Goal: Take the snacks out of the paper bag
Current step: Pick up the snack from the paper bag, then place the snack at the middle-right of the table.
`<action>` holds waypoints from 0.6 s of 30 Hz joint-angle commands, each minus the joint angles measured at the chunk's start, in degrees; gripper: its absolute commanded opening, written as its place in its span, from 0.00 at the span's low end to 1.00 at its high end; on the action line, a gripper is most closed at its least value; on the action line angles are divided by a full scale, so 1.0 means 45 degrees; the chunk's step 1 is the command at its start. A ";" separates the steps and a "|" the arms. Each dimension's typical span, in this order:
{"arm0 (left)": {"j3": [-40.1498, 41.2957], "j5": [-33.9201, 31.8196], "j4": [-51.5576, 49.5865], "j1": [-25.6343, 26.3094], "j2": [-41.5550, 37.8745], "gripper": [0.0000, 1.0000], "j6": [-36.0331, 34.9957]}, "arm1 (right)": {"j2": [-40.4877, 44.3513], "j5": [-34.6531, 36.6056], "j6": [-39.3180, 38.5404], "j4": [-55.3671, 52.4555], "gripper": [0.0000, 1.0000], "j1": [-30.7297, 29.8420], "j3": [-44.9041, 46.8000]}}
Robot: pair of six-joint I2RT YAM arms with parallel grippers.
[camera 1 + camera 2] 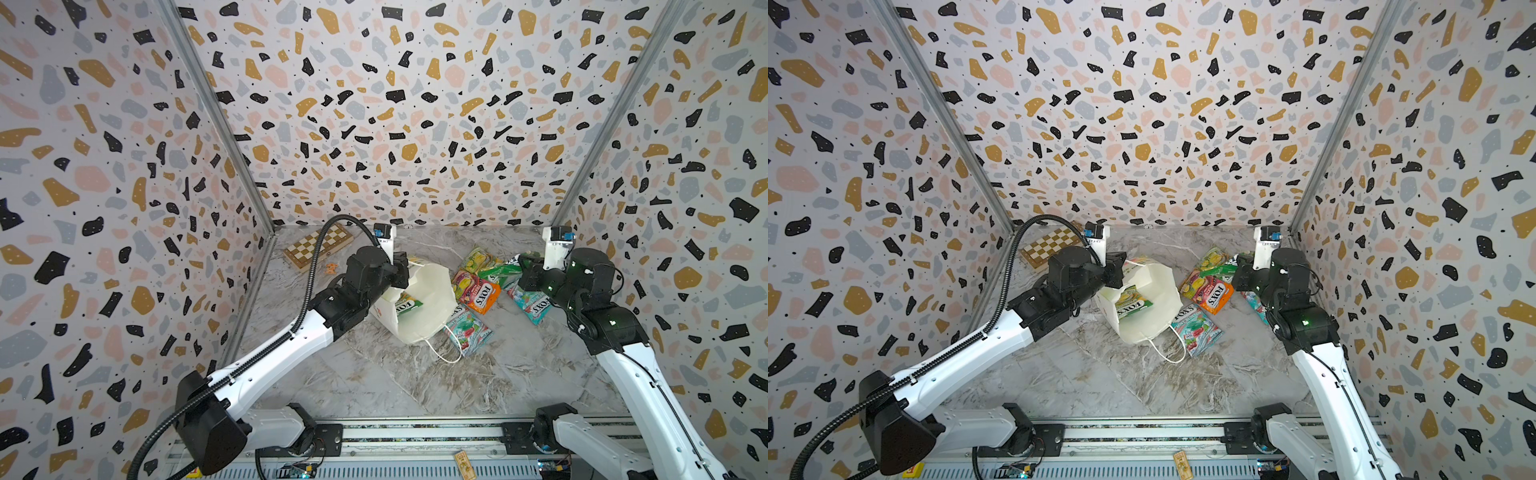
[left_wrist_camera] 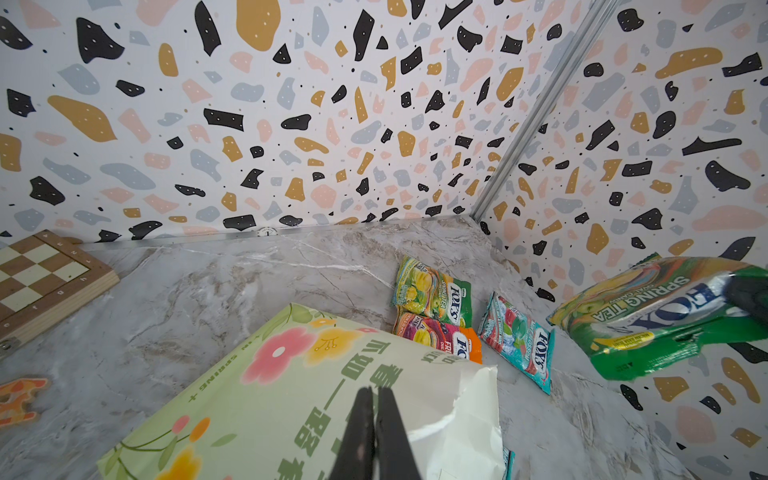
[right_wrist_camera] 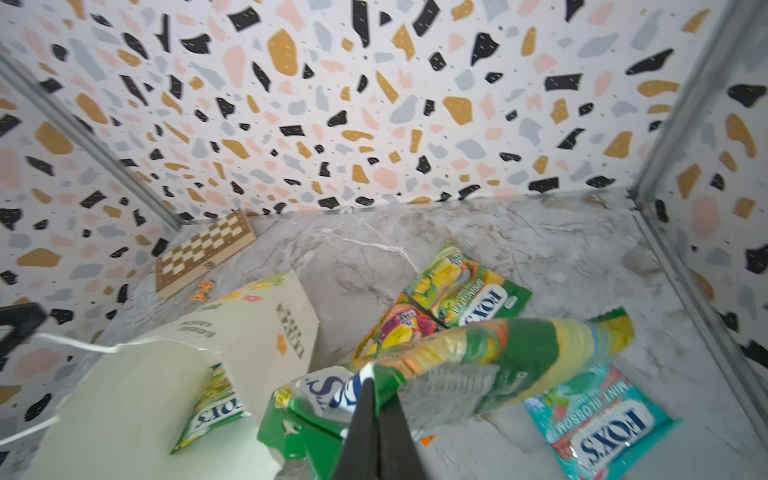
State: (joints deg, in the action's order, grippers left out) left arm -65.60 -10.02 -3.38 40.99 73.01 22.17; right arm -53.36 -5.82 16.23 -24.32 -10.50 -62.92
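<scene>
Right wrist view: clamping shut on a green-yellow packet [image 3: 498,365] with the right jaws, holding it in the air over the snacks [image 1: 482,297] lying right of the paper bag [image 1: 428,299]. Pinching the bag's far-left edge with closed left jaws, propping its mouth open. Probably unloading, mid-carry, leaving one green packet [image 1: 407,303] inside. Next, likely calling for release onto the counter [image 1: 415,382], then reaching in.

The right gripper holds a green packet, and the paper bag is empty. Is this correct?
Not quite. The right gripper does hold a green packet, but the paper bag is not empty: a second packet lies inside it, seen in both top views.
</scene>
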 commanded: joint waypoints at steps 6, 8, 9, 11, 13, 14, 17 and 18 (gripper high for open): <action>-0.0083 -0.0117 0.0419 0.0012 0.0005 0.00 -0.0147 | -0.0190 -0.1971 -0.0129 0.0189 0.00 0.2080 0.1684; -0.0066 -0.0130 0.0385 0.0012 -0.0014 0.00 -0.0172 | -0.0255 -0.2594 -0.0008 0.0497 0.00 0.2396 0.2263; -0.0052 -0.0152 0.0377 0.0007 -0.0015 0.00 -0.0181 | -0.0304 -0.2753 0.0035 0.0611 0.00 0.2466 0.2497; -0.0049 -0.0175 0.0350 0.0012 -0.0037 0.00 -0.0172 | -0.0396 -0.3095 0.0123 0.0901 0.00 0.2563 0.3005; -0.0041 -0.0165 0.0357 0.0011 -0.0035 0.00 -0.0186 | -0.0498 -0.3315 0.0178 0.1231 0.00 0.2626 0.3437; -0.0060 -0.0168 0.0340 0.0012 -0.0041 0.00 -0.0181 | -0.0557 -0.3443 0.0173 0.1409 0.00 0.2679 0.3659; -0.0059 -0.0175 0.0340 0.0012 -0.0045 0.00 -0.0172 | -0.0733 -0.3880 0.0241 0.1884 0.00 0.2810 0.4241; -0.0058 -0.0166 0.0322 0.0012 -0.0034 0.00 -0.0181 | -0.0796 -0.4035 0.0256 0.2022 0.00 0.2858 0.4404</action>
State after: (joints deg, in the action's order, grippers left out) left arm -65.60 -10.02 -3.40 40.99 73.01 22.09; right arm -57.12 -20.29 16.86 -20.51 1.69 -43.44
